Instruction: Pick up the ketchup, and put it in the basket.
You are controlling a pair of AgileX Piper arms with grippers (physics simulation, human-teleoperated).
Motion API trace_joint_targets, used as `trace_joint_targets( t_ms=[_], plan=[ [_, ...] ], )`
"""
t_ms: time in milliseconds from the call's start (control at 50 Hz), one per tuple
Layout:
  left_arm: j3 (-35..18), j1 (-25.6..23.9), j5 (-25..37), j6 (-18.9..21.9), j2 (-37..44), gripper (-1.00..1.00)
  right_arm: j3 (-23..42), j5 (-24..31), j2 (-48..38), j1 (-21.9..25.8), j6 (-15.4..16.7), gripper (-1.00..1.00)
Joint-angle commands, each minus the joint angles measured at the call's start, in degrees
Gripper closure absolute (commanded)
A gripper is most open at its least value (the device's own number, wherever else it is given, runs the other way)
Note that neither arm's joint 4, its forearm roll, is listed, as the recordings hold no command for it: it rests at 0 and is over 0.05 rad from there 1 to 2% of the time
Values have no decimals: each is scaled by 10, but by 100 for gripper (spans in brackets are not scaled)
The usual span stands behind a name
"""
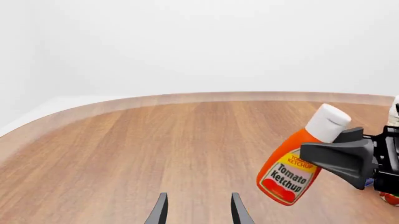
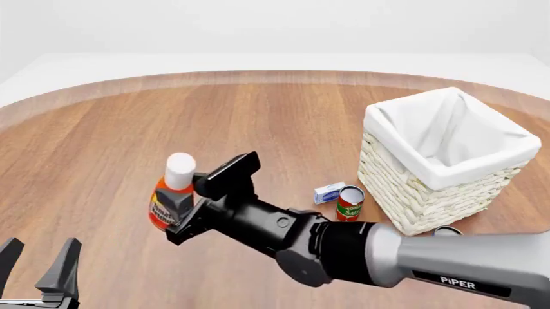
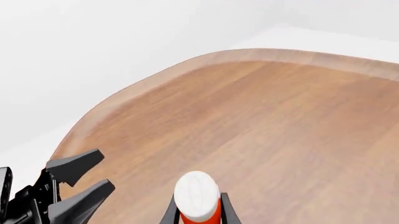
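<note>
**Two arms at the counter, one bottle in hand**

One arm does the work at this moment: the right hand (image 2: 174,207) is clamped on the ketchup (image 2: 169,193), its dark fingers pressing the bottle just below its cap from both sides. From the left wrist view the bottle looks clear of the counter (image 2: 103,148) and tilts, white cap leaning away from the label end, which suggests it has been lifted rather than left standing. A grip just below the cap leaves cap and base free, so the bottle can later be lowered base-first without the fingers fouling a rim.

The left hand (image 2: 38,267) sits low at the near left edge, fingers apart and holding nothing, well out of the carrying path.

The basket (image 2: 447,187) stands well to the right, its white lining open upward. Beside its near-left corner are a red-and-green can (image 2: 349,203) and a small blue-and-white box (image 2: 329,192). Judging from this layout, the remaining job is a carry rightward, high enough to pass over those two items and the wicker wall before release.
</note>
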State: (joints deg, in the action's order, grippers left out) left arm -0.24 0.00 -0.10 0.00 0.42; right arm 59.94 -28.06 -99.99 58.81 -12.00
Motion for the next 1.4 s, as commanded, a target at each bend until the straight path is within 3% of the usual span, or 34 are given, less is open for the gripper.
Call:
trace_joint_targets(
  t_ms=[20,540,940,1400],
  plan=[
    [0,0,0,0,0,-100,-5,-17,18,-29,-6,100],
    [0,0,0,0,0,-100,-27,-57,49,-111,9,100],
    [0,0,0,0,0,-100,-49,-85,85,-162,-10,100],
    [0,0,0,0,0,-100,-84,-121,125,-274,-39,100]
  ],
)
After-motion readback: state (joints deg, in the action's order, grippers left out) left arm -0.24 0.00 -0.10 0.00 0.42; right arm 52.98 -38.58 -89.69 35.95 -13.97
